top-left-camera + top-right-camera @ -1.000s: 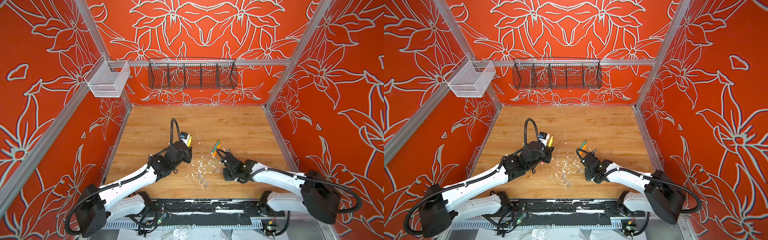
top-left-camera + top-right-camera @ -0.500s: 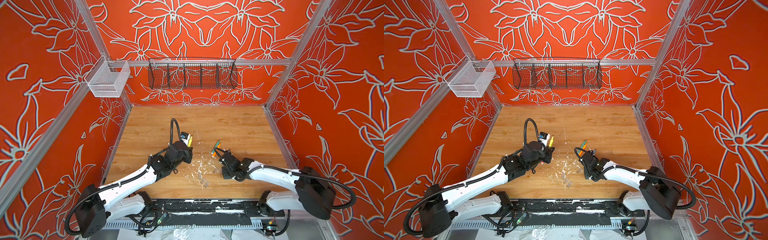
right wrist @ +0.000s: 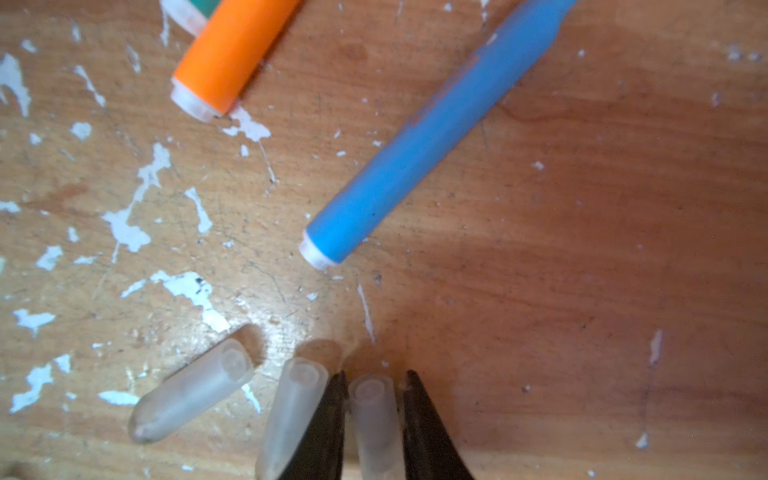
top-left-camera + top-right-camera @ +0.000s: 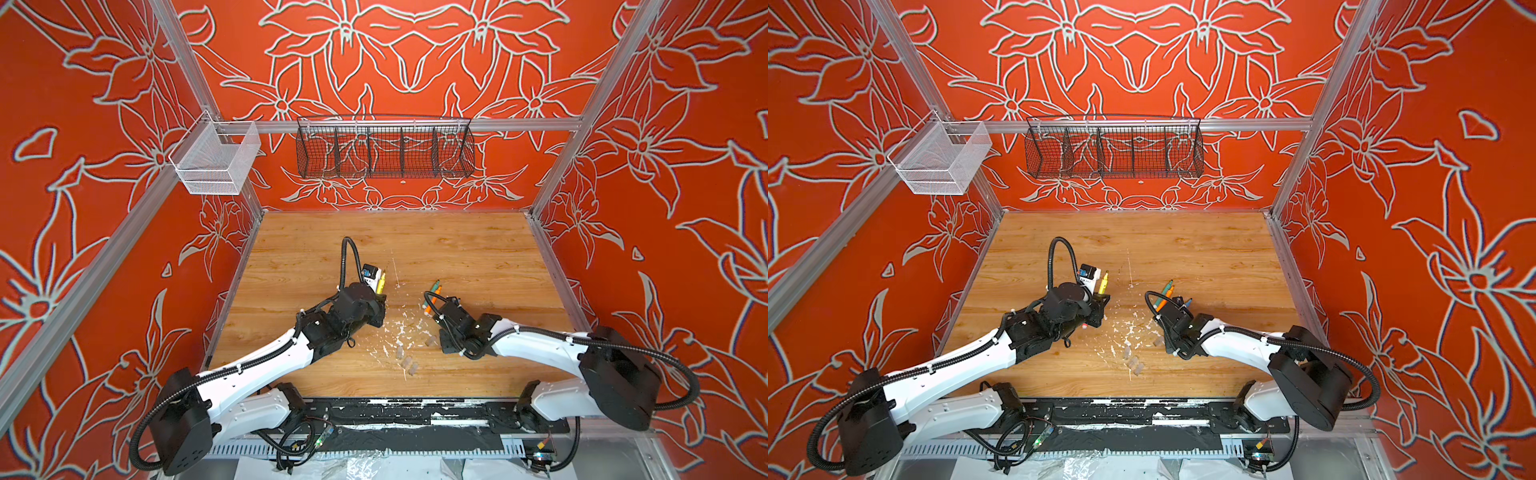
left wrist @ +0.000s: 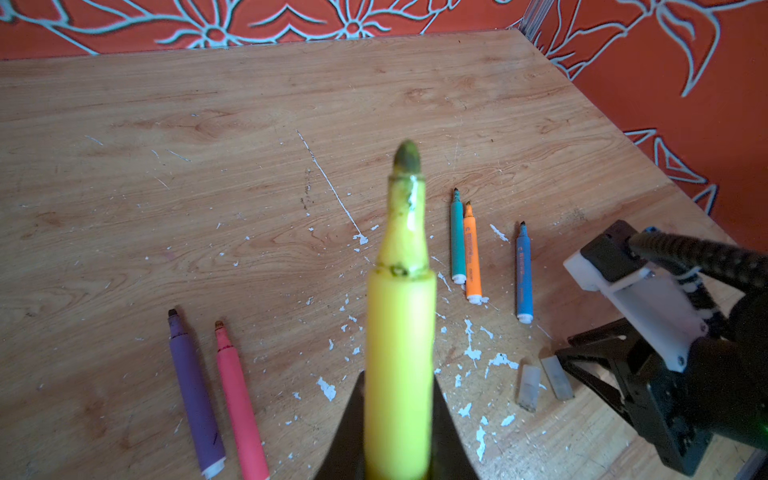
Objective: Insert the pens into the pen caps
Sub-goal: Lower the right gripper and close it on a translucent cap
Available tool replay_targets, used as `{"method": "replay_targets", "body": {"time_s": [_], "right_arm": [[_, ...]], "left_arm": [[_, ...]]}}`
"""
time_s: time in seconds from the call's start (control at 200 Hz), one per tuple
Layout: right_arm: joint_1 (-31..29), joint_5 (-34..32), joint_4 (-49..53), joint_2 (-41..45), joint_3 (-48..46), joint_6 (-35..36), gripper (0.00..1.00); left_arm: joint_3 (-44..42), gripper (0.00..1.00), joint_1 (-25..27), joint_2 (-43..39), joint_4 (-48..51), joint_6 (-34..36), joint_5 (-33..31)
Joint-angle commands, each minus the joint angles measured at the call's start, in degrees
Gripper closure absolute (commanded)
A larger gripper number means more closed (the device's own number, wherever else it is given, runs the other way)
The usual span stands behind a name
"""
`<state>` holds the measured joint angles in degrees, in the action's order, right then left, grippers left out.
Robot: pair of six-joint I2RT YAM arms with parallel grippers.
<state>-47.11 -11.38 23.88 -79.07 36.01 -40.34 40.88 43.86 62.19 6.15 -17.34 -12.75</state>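
My left gripper [image 5: 399, 384] is shut on the yellow pen [image 5: 400, 324], which it holds off the table with the tip pointing away. The purple pen [image 5: 193, 395] and pink pen [image 5: 239, 403] lie side by side on the wood. The green pen [image 5: 457, 241], orange pen [image 5: 473, 257] and blue pen [image 5: 523, 278] lie farther right. My right gripper [image 3: 374, 376] is low at the table, part open around a clear pen cap [image 3: 374, 419]. Two more clear pen caps [image 3: 291, 415] [image 3: 195, 386] lie just beside its finger, and more caps [image 4: 409, 365] lie nearer the front edge.
White flecks of debris [image 4: 399, 328] are scattered over the wooden table [image 4: 478, 249] between the two arms. A black wire basket [image 4: 384, 149] and a white mesh basket [image 4: 216, 160] hang on the walls, well above the table.
My right gripper has partly closed its jaws around the clear cap and shifted slightly forward. The left arm and yellow pen have stayed still.
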Motion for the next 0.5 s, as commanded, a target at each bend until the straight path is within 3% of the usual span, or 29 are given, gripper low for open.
{"method": "replay_targets", "body": {"time_s": [0.0,0.24,0.495], "right_arm": [[-0.2,-0.6,4.3,-1.9,-2.0,-0.6,0.79],[-0.2,-0.2,4.7,0.1,-2.8,-1.2,0.7],[-0.3,0.1,4.6,1.0,-3.3,-1.3,0.73]], "left_arm": [[-0.5,1.0,-0.1,-0.7,-1.7,0.7,0.4],[-0.5,1.0,-0.1,-0.7,-1.7,0.7,0.6],[-0.5,1.0,-0.1,-0.8,-1.9,0.9,1.1]]}}
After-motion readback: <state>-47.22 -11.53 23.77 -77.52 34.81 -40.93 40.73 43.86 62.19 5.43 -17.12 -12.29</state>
